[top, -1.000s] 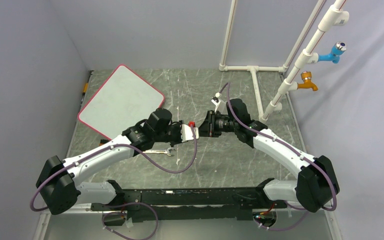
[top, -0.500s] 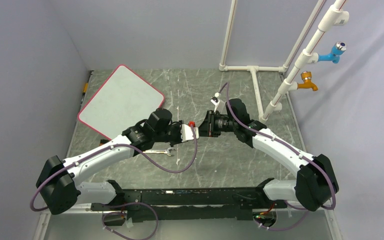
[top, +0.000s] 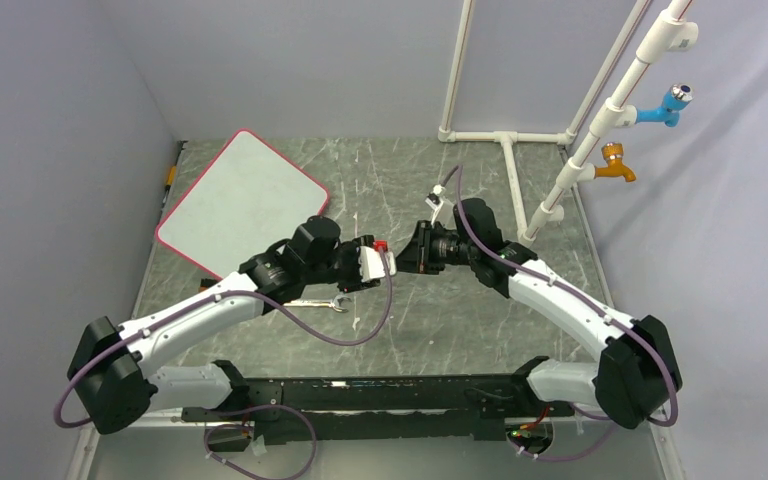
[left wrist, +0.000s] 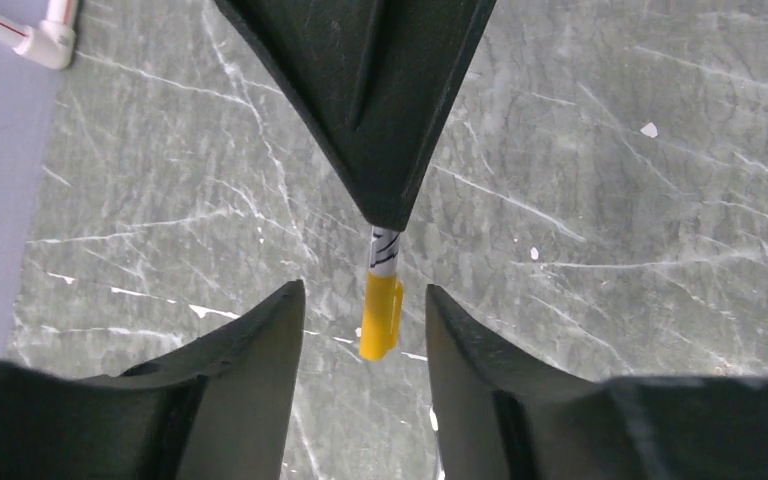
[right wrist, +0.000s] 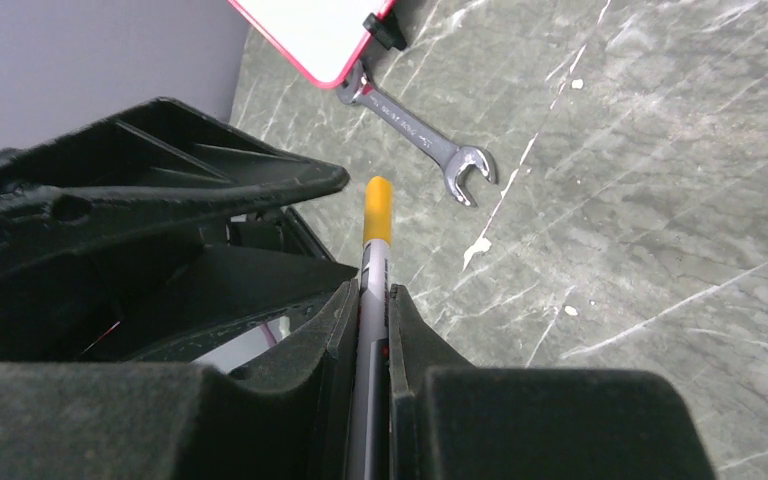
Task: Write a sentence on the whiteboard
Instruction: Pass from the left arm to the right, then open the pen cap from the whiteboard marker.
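Right claw (right wrist: 370, 300) clenched on the marker (right wrist: 372, 262), the released left claw (left wrist: 365, 295) should pinch the yellow cap (left wrist: 380, 318) squarely, then pull straight.

The top camera sits high up behind the arms and looks down at the whole table (top: 390, 180). The arm bases run along the bottom of the frame. The left wrist camera is very close. It looks past the left gripper (left wrist: 363, 295) at the bottom, down onto the table. The right wrist camera is very close too, looking out over the right gripper (right wrist: 372, 292). Both wrist views show the marker (left wrist: 380, 318) in the middle. The top and right wrist views share the wrench (right wrist: 422, 137) and the whiteboard (right wrist: 310, 25).
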`<state>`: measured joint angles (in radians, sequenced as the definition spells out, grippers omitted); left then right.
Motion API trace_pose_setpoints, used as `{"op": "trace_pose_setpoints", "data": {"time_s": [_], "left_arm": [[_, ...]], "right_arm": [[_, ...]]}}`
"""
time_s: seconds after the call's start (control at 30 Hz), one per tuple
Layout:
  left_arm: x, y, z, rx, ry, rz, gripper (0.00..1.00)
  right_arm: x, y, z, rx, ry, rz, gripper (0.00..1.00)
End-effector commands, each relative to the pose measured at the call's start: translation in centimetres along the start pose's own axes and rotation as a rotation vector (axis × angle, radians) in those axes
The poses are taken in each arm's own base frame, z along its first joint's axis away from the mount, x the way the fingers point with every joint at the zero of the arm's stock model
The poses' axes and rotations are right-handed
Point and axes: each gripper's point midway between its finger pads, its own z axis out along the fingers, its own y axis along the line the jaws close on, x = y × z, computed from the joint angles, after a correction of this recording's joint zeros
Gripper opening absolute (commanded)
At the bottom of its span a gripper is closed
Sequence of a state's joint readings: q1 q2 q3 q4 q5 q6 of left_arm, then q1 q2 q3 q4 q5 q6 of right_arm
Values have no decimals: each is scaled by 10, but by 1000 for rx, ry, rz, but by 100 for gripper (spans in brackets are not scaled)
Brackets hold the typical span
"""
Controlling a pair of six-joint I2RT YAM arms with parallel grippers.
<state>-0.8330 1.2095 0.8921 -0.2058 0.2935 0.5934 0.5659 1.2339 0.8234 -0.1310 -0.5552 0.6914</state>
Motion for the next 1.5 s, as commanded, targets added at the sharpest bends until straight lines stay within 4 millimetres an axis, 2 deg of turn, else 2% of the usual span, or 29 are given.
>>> {"op": "trace_pose_setpoints", "data": {"time_s": [0.0,0.1,0.17,0.3,0.47,0.73,0.93,1.2,1.47], "left_arm": [[-22,14,-15,-73,-68,31,57],[-29,17,-23,-92,-92,29,68],[-36,23,-31,-103,-108,18,70],[-46,44,-55,-148,-157,-88,72],[-53,69,-87,-193,-201,-274,82],[-65,73,-110,-42,-231,-445,83],[-75,62,-112,81,-286,-418,82],[-75,43,-106,179,-363,-307,78],[-79,35,-96,266,-401,-320,71]], "right_arm": [[-16,10,-12,12,-72,-53,0],[-20,13,-17,21,-91,-67,0],[-24,15,-20,26,-107,-78,0],[-35,22,-28,38,-154,-109,0],[-52,30,-40,38,-231,-149,0],[-65,51,-49,-33,-247,-211,0],[-62,77,-58,-146,-223,-279,0],[-52,116,-75,-341,-180,-369,0],[-47,128,-79,-415,-146,-387,0]]}}
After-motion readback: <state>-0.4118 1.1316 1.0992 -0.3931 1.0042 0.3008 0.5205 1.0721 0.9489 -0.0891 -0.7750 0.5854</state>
